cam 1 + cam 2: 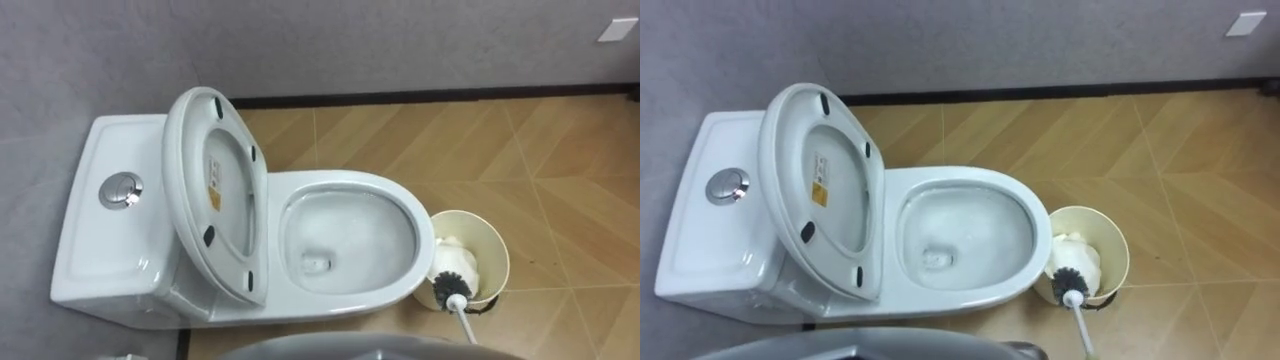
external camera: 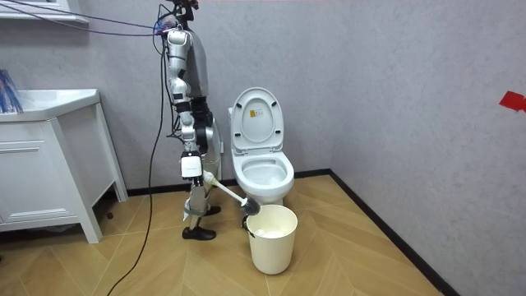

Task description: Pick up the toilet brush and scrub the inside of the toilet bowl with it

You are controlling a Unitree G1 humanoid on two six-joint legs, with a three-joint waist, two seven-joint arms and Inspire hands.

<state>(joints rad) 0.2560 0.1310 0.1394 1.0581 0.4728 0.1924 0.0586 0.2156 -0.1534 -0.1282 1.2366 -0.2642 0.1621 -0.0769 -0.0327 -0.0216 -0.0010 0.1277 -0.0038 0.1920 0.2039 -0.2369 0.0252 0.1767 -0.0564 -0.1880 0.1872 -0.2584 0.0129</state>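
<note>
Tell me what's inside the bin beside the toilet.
Crumpled white paper lies in the bin, and the toilet brush's dark head sits at its near rim. The paper covers the bin's bottom, so anything beneath it cannot be seen.

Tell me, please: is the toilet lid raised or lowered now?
Raised. The lid stands upright against the tank, its underside facing out, and the bowl below lies uncovered.

The brush (image 1: pixel 455 294) hangs head-down at the bin's (image 1: pixel 497 243) rim beside the toilet (image 1: pixel 402 205).
</note>
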